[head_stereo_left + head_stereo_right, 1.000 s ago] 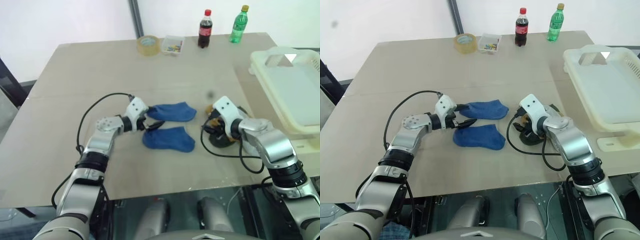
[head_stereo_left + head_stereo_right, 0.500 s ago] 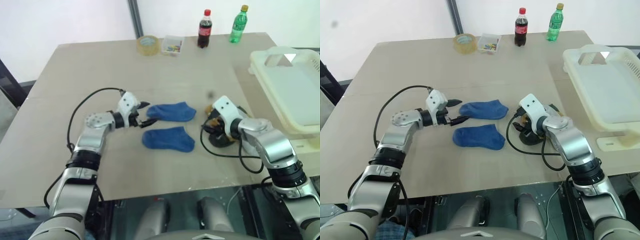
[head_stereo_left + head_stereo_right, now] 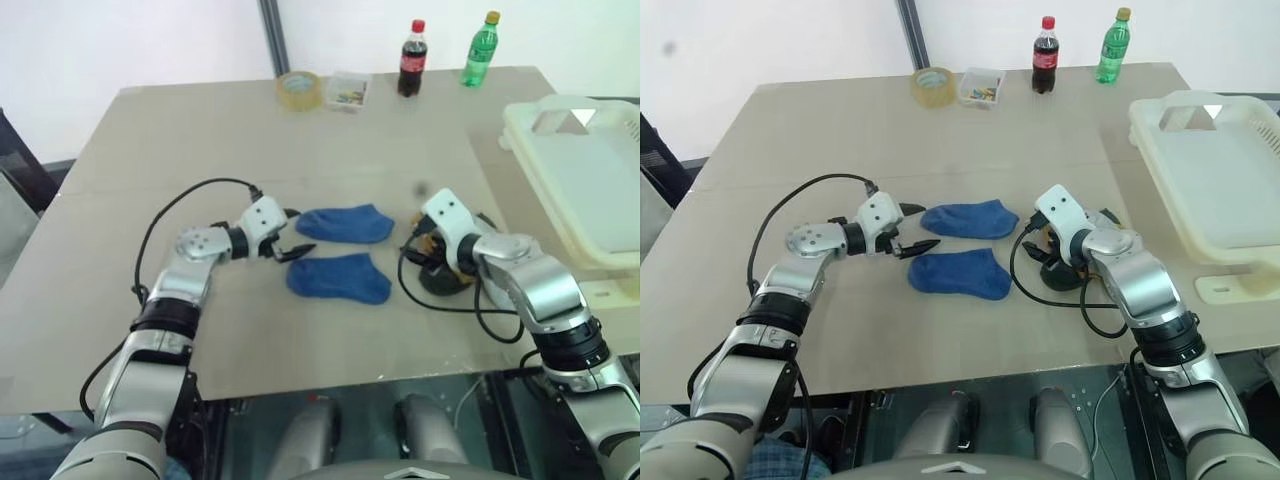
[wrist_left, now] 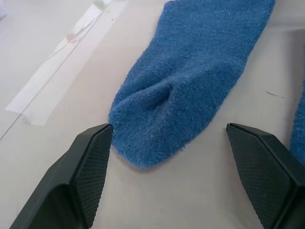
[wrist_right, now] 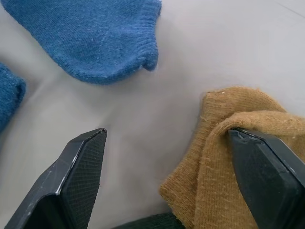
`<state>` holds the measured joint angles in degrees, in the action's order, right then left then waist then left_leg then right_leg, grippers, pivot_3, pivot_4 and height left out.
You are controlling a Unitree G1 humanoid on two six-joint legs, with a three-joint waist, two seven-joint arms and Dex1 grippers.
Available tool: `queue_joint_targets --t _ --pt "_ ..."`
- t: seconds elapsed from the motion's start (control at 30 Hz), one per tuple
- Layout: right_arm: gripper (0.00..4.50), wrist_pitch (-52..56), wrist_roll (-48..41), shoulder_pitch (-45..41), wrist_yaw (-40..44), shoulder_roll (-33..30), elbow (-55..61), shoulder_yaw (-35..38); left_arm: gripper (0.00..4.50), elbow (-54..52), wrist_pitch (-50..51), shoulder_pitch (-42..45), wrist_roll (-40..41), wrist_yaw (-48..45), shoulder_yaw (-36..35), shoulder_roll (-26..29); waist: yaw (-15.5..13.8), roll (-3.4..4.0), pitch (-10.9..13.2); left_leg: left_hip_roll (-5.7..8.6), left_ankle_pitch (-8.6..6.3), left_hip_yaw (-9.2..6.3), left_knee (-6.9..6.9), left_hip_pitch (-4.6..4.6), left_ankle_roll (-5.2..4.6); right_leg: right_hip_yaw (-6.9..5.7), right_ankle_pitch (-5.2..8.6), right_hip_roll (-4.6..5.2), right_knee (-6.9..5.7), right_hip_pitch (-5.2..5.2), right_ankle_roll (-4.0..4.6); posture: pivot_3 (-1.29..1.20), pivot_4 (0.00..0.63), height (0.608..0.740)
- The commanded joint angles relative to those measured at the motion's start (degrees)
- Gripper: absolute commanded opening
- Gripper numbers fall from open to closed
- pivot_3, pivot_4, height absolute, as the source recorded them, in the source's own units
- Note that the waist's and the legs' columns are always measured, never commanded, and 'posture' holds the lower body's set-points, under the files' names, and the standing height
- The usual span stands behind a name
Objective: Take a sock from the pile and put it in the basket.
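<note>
Socks from the pile are lying mid-counter: two bright blue ones are spread flat, the farther blue sock just behind the nearer blue sock, apart w/ a thin strip of counter btwn them. Right of them, a mustard yellow sock is sitting bunched on something dark green at its base, mostly hidden behind the right arm in the head views.

Left end effector is hanging just left of the blue pair, pointing toward them, black fingers standing wide apart and holding nothing. In the left wrist view the tip of the farther blue sock is lying btwn the two fingers, not touched by either.

Right end effector is sitting over the yellow sock, fingers also spread wide; one finger is resting at the yellow sock's edge, the other is standing over bare counter. Nothing is being pinched. Black cables are looping from both wrists.

Basket, cream-white w/ thick rim and a handle cut-out, is standing at the right edge of the counter, well apart from the socks.

At the far edge: tape roll, small clear box of coloured bits just beside it, cola bottle, green bottle, both upright.
</note>
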<state>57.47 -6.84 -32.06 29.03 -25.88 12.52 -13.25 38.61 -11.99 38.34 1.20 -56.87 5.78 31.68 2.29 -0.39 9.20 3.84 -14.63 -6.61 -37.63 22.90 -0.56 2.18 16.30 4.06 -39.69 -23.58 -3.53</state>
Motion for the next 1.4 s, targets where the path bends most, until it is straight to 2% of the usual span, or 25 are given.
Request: queue_joint_targets --t 0.03,0.23,0.27,0.4,0.6,0.77,0.97,1.13,1.17,1.2,1.27,1.3,1.4 --pt "4.24 -0.75 0.06 -1.17 -0.4 0.15 1.41 0.56 3.23 3.31 -0.37 0.96 -1.67 1.94 0.71 -1.1 -0.01 0.0 0.0 0.01 0.0 0.0 -0.04 0.0 0.0 0.0 0.0 0.0 -0.04 0.0 0.0 0.0 0.15 0.74" --pt "4.24 -0.58 -0.32 -1.9 -0.6 0.71 1.55 0.85 0.32 7.81 2.2 3.04 -1.77 3.64 0.7 -3.5 0.12 -0.01 -0.02 0.01 -0.11 -0.01 -0.35 0.0 -0.19 -0.01 0.0 -0.03 -0.21 0.05 -0.01 0.0 0.15 0.74" --pt "4.24 -0.58 -0.36 -2.07 -0.61 0.76 1.51 0.86 0.08 8.93 2.99 3.57 -1.75 4.01 0.59 -3.82 0.11 -0.01 -0.02 0.0 -0.11 -0.01 -0.38 0.0 -0.19 -0.01 0.0 -0.05 -0.22 0.05 -0.01 0.0 0.15 0.74" --pt "4.24 -0.65 -0.41 -2.4 -0.69 0.88 1.48 0.86 0.08 10.86 3.82 4.58 -1.02 3.99 -0.01 -4.68 0.1 -0.04 -0.1 0.0 -0.12 -0.04 -0.45 -0.01 -0.2 -0.05 0.0 -0.05 -0.25 0.1 -0.01 0.0 0.15 0.74" --pt "4.24 -0.02 -1.58 -3.14 -1.29 3.78 0.62 1.23 0.08 6.31 5.43 2.39 2.01 0.8 -1.35 -5.1 0.2 -0.05 -0.12 0.0 -0.11 -0.05 -0.47 -0.01 -0.19 -0.05 0.0 -0.04 -0.26 0.11 -0.01 0.0 0.15 0.74" --pt "4.24 4.71 -8.29 -4.02 -5.31 15.59 -4.14 11.73 0.08 3.04 6.55 0.15 2.14 0.94 -1.41 -4.7 0.24 -0.07 -0.13 -0.02 -0.06 -0.05 -0.45 0.01 -0.1 0.0 0.0 -0.04 -0.24 0.08 -0.01 0.0 0.15 0.74" --pt "4.24 7.4 -11.2 -5.76 -9.75 21.21 -9.99 18.95 0.08 -0.33 6.75 -1.74 1.85 0.93 -0.97 -4.31 0.17 -0.07 -0.15 0.02 -0.03 -0.04 -0.44 0.02 -0.05 0.03 0.0 -0.01 -0.22 0.07 -0.01 0.0 0.15 0.74" --pt "2.01 6.89 -11.85 -7.01 -11.38 21.85 -12.48 19.97 0.0 -1.26 7.11 -2.28 1.72 1.29 -1.02 -4.15 0.25 -0.06 -0.15 0.01 -0.04 -0.02 -0.4 0.01 -0.05 0.05 0.0 -0.02 -0.23 0.03 -0.01 0.0 0.15 0.74" --pt "1.84 6.86 -11.99 -7.12 -11.51 21.9 -12.58 19.91 0.0 -1.35 7.13 -2.35 1.71 1.32 -1.0 -4.13 0.25 -0.06 -0.15 0.01 -0.04 -0.01 -0.4 0.02 -0.05 0.06 0.0 -0.02 -0.23 0.03 -0.01 0.0 0.15 0.74" --pt "1.16 6.84 -12.1 -7.17 -11.62 21.91 -12.63 19.85 0.0 -1.42 7.16 -2.39 1.71 1.33 -0.99 -4.12 0.25 -0.06 -0.15 0.01 -0.04 0.0 -0.4 0.01 -0.05 0.07 0.0 -0.02 -0.23 0.03 -0.01 0.0 0.15 0.74" --pt "0.37 6.45 -12.12 -7.09 -11.81 21.75 -12.73 19.27 0.0 -1.5 7.15 -2.42 1.68 1.35 -0.93 -4.15 0.24 -0.06 -0.15 0.01 -0.04 0.0 -0.39 0.01 -0.05 0.07 0.0 -0.02 -0.23 0.03 -0.01 0.0 0.15 0.74" --pt "0.09 6.31 -12.23 -6.98 -11.9 21.81 -12.69 19.05 0.0 -1.58 7.14 -2.44 1.81 1.38 -1.0 -4.23 0.24 -0.06 -0.15 0.01 -0.04 0.0 -0.39 0.02 -0.06 0.06 0.0 -0.02 -0.22 0.03 -0.01 0.0 0.15 0.74" --pt "0.09 5.9 -12.33 -6.53 -12.11 22.01 -12.35 18.35 0.0 -2.59 7.51 -2.63 2.9 1.83 -1.85 -4.74 0.25 -0.06 -0.15 0.01 -0.04 0.0 -0.39 0.02 -0.06 0.07 0.0 -0.02 -0.22 0.03 -0.01 0.0 0.15 0.74"
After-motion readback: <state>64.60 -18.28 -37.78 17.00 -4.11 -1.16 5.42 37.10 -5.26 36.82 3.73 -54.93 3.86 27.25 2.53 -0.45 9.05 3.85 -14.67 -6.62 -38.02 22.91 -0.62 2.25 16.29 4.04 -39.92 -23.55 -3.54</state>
